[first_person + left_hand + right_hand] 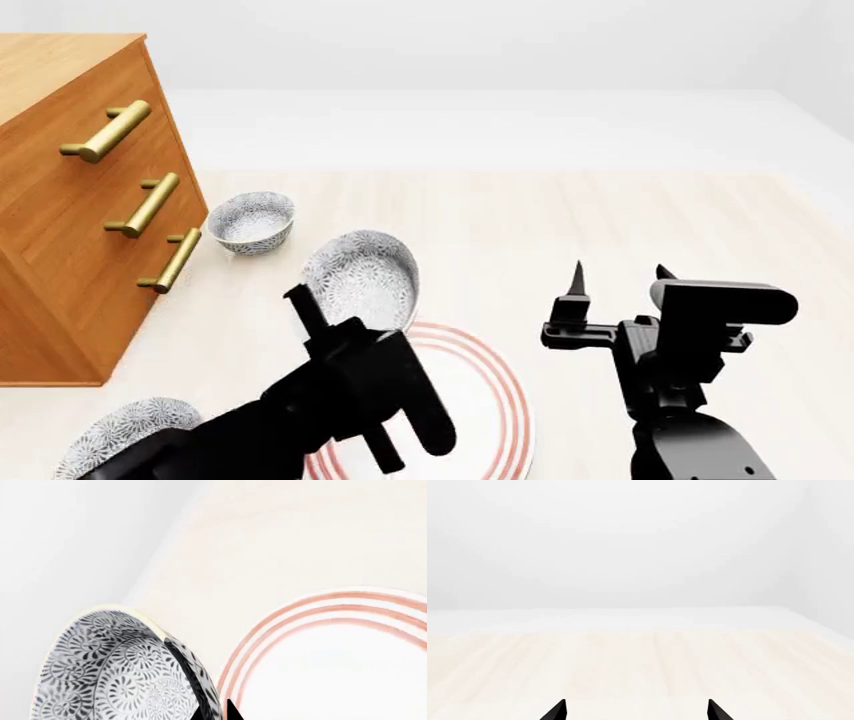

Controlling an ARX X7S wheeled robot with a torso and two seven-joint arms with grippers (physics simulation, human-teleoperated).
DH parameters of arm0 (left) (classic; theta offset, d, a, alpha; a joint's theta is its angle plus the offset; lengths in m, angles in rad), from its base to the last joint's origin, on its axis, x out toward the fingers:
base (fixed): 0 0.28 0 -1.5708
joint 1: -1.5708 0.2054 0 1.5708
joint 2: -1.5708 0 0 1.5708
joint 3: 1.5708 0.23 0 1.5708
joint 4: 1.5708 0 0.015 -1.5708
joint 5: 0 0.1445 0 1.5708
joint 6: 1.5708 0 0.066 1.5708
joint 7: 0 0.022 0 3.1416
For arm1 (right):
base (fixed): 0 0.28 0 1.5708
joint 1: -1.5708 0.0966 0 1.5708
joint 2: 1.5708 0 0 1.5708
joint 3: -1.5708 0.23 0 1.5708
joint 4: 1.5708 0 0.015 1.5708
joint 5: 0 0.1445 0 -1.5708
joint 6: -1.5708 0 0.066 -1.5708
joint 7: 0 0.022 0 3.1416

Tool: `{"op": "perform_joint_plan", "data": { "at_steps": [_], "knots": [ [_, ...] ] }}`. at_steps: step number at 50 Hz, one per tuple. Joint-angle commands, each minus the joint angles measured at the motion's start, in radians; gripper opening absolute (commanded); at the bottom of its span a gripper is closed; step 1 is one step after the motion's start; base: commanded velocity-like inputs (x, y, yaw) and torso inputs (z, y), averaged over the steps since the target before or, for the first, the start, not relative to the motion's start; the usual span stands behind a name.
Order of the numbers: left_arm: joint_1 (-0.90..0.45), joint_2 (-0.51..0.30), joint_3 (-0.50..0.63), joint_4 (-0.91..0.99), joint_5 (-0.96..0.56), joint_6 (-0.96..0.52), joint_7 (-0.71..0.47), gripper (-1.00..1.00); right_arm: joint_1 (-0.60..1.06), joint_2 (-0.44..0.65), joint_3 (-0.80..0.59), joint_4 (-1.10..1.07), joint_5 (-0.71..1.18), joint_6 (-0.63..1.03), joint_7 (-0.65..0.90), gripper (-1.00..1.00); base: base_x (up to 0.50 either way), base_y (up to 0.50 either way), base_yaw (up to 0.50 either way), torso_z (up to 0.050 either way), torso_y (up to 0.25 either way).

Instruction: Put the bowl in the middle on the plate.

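My left end effector [320,320] gripped the bowl [360,278] by its rim, tilted just beside the plate [501,400]; the right end effector [618,282] stood open. Next, I judged, came carrying it over the plate and lowering it level.

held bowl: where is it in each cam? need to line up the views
Head: the bowl sits left of center, tilted, at the left gripper, just past the plate.
Left wrist: the bowl fills the lower left, with a finger on its rim.
Right wrist: not in view, only bare tabletop and open fingertips.
Shared landmark: the plate's red rings, also in the left wrist view.
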Motion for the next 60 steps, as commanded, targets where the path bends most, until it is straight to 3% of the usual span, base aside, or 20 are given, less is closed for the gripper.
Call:
{"op": "perform_joint_plan", "data": {
  "at_steps": [1, 26, 60],
  "knots": [
    [-0.029, -0.023, 0.127, 0.101, 0.046, 0.008, 0.008, -1.00, 0.002, 0.005, -0.001, -0.005, 0.007, 0.007, 0.005, 1.00, 0.00, 0.00, 0.00, 0.000, 0.000],
    [-0.026, -0.003, 0.291, -0.060, 0.078, 0.076, 0.036, -1.00, -0.018, 0.012, 0.008, -0.005, 0.019, -0.014, 0.015, 1.00, 0.00, 0.00, 0.00, 0.000, 0.000],
    [-0.036, 0.025, 0.406, -0.181, 0.115, 0.132, 0.058, -1.00, -0.034, 0.024, 0.014, -0.015, 0.037, -0.023, 0.029, 1.00, 0.00, 0.00, 0.00, 0.000, 0.001]
  ]
}}
